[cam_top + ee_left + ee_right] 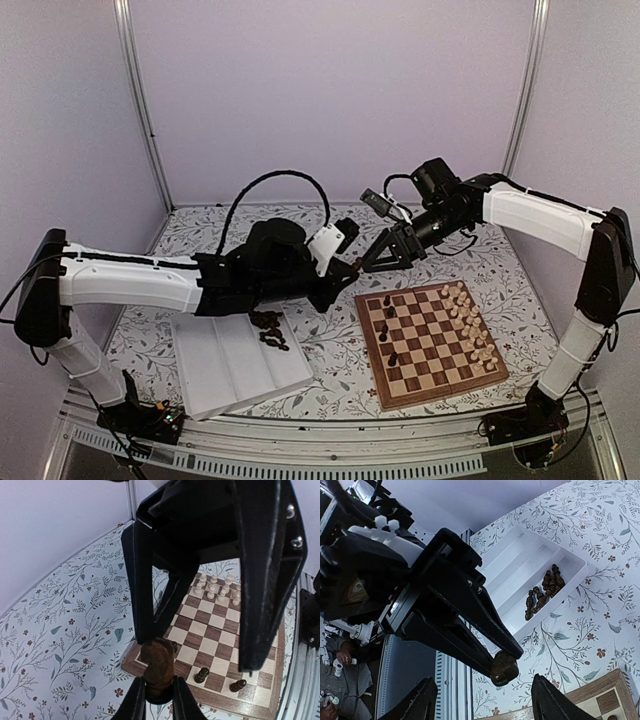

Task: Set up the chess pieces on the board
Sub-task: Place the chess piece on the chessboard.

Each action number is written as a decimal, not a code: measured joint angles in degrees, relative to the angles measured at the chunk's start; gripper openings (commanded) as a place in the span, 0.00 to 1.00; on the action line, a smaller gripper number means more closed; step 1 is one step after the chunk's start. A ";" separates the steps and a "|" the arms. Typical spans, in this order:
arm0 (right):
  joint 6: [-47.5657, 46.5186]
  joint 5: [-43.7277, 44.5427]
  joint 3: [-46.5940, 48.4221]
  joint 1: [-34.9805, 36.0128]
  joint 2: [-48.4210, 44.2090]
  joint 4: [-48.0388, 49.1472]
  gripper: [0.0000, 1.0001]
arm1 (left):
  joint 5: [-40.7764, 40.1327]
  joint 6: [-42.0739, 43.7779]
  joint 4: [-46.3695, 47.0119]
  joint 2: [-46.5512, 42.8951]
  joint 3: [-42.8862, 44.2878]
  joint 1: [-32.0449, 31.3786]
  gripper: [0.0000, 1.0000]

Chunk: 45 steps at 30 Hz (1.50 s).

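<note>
Near the table's point(500, 270) near-left corner lies a white tray point(225, 375), with a small heap of dark pieces point(270, 330) at its far right corner.

Just right of the tray, above the middle of the table, the left gripper point(159, 700) is nearly closed, pinching one dark piece point(156, 662) by its base. The piece's long axis runs on from the fingers, its carved head pointing away from them toward the right gripper. It may be a knight, but the view is too dark to be sure.

The right gripper point(485, 687) faces it from the right, with its jaws wide apart and nothing in them. The held piece sits just beyond those fingertips, about in line with the gap and closer to one finger than the other. I cannot tell whether that finger touches it. This looks like a hand-over. The right gripper would have to come forward along the piece's axis and close on the head before the left lets go.

Further right, toward the near-right corner, is the board point(425, 350). Cream pieces point(470, 320) stand in rows along its right edge, and a few dark ones point(385, 305) dot its left side. The right arm is the nearer one to the board.
</note>
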 measured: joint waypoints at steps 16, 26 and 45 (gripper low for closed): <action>7.93 4.02 1.79 0.68 2.91 1.31 0.17 | -12.09 5.77 -2.32 4.96 5.60 -4.44 0.18; 8.68 10.91 1.77 0.68 2.89 2.64 0.00 | -18.36 5.77 -3.30 6.32 7.10 -5.22 0.54; -8.04 34.14 -8.83 0.83 1.38 8.35 0.00 | -20.04 5.86 -5.90 -19.06 -10.93 6.69 0.66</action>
